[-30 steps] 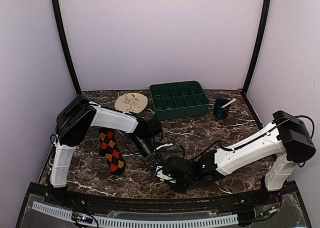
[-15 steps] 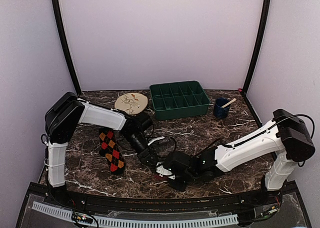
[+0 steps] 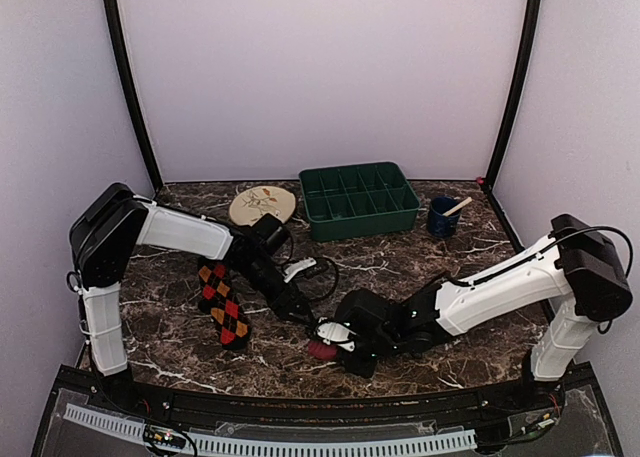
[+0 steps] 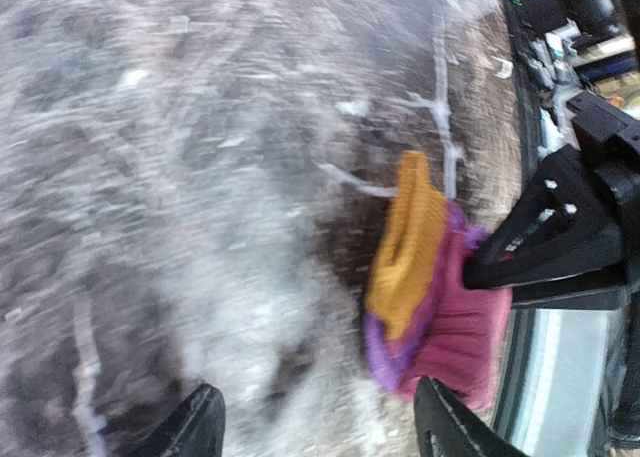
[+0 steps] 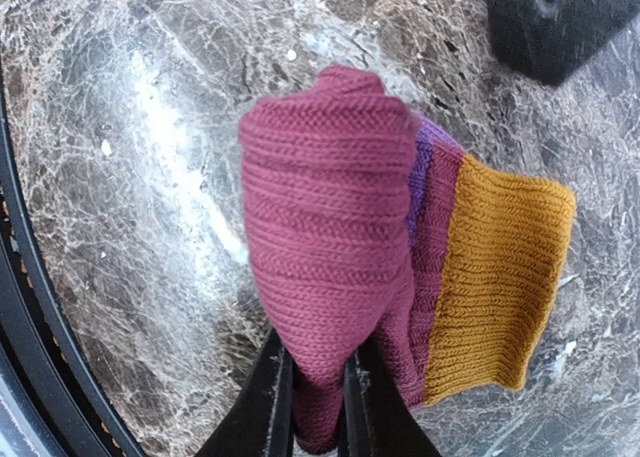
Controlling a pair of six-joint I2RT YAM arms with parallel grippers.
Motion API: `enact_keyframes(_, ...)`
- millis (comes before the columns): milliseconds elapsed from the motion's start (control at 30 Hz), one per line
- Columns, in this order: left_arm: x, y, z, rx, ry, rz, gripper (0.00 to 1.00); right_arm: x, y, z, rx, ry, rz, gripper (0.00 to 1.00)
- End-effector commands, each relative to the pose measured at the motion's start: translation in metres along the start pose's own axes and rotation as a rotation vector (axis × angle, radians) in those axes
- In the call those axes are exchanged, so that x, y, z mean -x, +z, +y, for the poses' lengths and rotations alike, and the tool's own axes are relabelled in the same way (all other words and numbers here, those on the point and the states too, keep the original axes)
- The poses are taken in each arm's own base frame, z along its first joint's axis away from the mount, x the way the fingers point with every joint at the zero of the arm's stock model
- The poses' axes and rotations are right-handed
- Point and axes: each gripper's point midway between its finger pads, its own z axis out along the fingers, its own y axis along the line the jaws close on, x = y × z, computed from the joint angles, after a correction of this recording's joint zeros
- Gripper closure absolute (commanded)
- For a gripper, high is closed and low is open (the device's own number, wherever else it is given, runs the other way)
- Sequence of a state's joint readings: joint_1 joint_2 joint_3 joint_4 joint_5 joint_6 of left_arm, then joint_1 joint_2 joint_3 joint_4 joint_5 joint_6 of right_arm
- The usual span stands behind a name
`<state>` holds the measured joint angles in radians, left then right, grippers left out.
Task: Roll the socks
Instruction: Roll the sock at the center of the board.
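Note:
The magenta sock (image 5: 320, 207), folded into a bundle with its orange-yellow cuff (image 5: 495, 277) on the outside, lies on the marble near the front edge. My right gripper (image 5: 315, 377) is shut on its magenta end. From above, this sock (image 3: 322, 350) shows at the tip of my right gripper (image 3: 337, 339). My left gripper (image 4: 320, 432) is open with nothing between its fingers, and the sock bundle (image 4: 440, 307) lies just ahead of it to the right. In the top view my left gripper (image 3: 298, 312) hovers just left of the bundle. The black argyle sock (image 3: 222, 302) lies flat further left.
A beige floral plate (image 3: 263, 205), a green divided tray (image 3: 360, 199) and a blue cup (image 3: 443, 217) holding a stick stand along the back. The table's black front rail (image 3: 300, 402) runs close to the magenta sock.
My left arm has drawn back to the left, away from the right gripper, uncovering the magenta sock from above. The right gripper keeps its hold and has barely moved.

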<state>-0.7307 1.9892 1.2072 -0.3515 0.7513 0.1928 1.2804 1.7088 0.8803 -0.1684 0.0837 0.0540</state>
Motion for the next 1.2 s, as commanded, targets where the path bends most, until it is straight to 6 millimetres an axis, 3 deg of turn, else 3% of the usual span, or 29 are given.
enact_keyframes(0, -0.008, -0.014, 0.031, 0.184, -0.043, -0.006, 0.35, -0.04, 0.007, 0.001, 0.07, 0.061, 0.128, 0.93)
enact_keyframes(233, -0.004, -0.034, 0.037, 0.31, -0.026, -0.08, 0.37, -0.035, 0.005, 0.002, 0.197, 0.148, 0.128, 0.93)
enact_keyframes(533, 0.003, -0.055, 0.014, 0.38, 0.049, -0.234, 0.41, -0.035, 0.002, 0.003, 0.346, 0.261, 0.132, 0.93)
enact_keyframes(800, -0.004, -0.034, -0.033, 0.44, 0.3, -0.195, 0.46, -0.034, -0.001, 0.005, 0.465, 0.334, 0.135, 0.93)
enact_keyframes(1033, -0.005, -0.037, -0.057, 0.486, 0.463, -0.207, 0.51, -0.031, -0.005, 0.009, 0.588, 0.397, 0.133, 0.93)
enact_keyframes(1167, -0.008, -0.028, -0.069, 0.494, 0.557, -0.174, 0.5, -0.03, -0.005, 0.01, 0.632, 0.421, 0.138, 0.93)
